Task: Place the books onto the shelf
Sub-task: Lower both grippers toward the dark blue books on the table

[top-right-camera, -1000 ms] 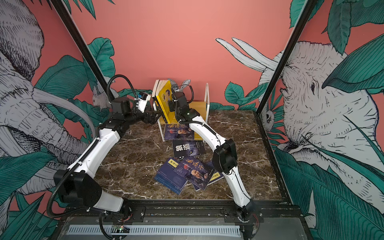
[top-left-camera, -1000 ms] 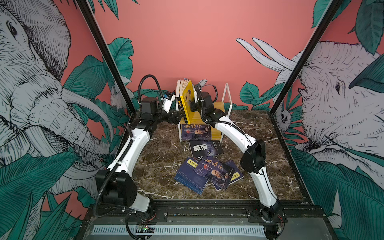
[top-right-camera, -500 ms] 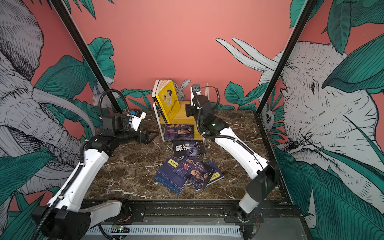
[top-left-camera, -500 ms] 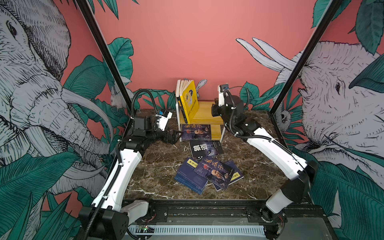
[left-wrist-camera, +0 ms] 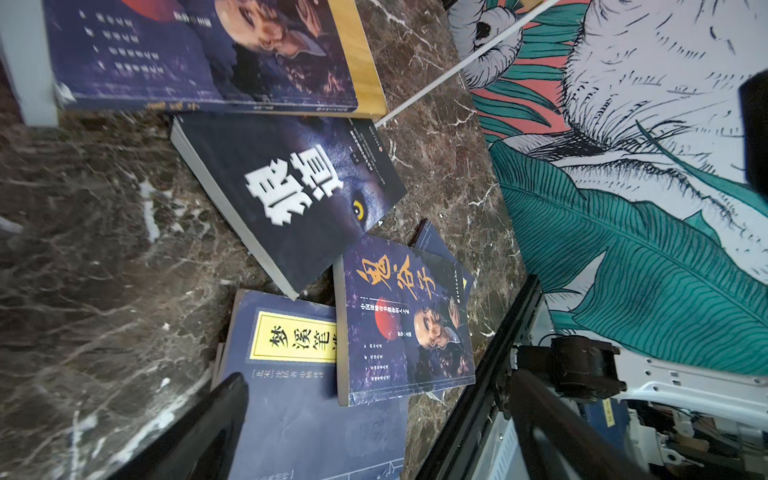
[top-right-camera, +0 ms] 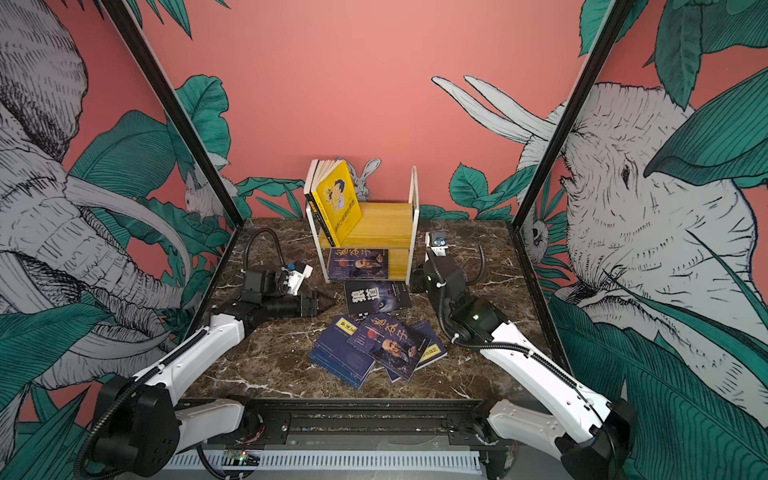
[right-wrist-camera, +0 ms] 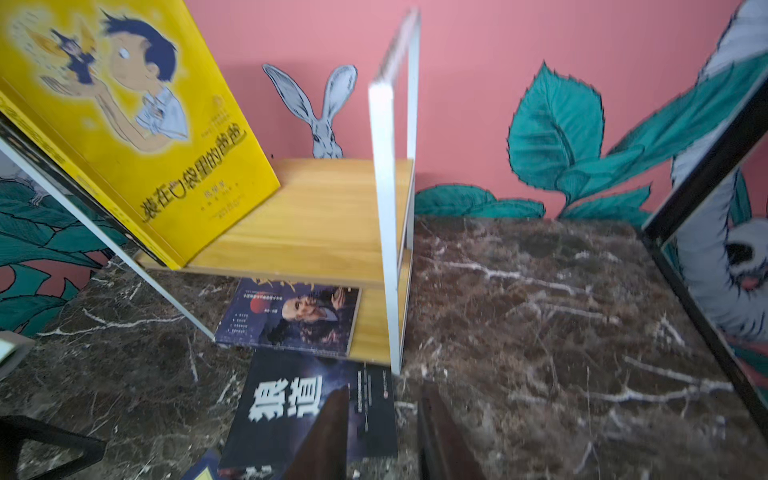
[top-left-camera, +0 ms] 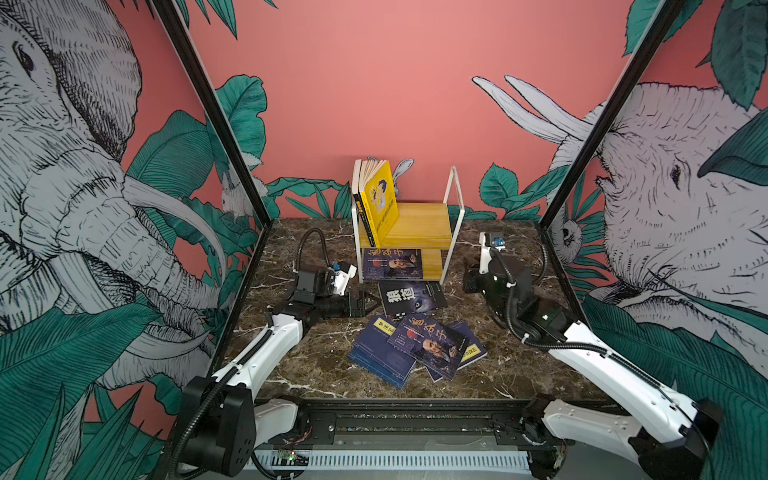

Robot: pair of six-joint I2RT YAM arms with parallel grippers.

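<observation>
Left end effector (top-left-camera: pixel 372 303) wide, right one (right-wrist-camera: pixel 385 390) ajar

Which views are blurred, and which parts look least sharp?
Right wrist view: the yellow book and the white frame of the shelf are smeared. Left wrist view: the fingers in the foreground are out of focus. Both top views: sharp, evenly lit, with a readable title on the black book.
</observation>
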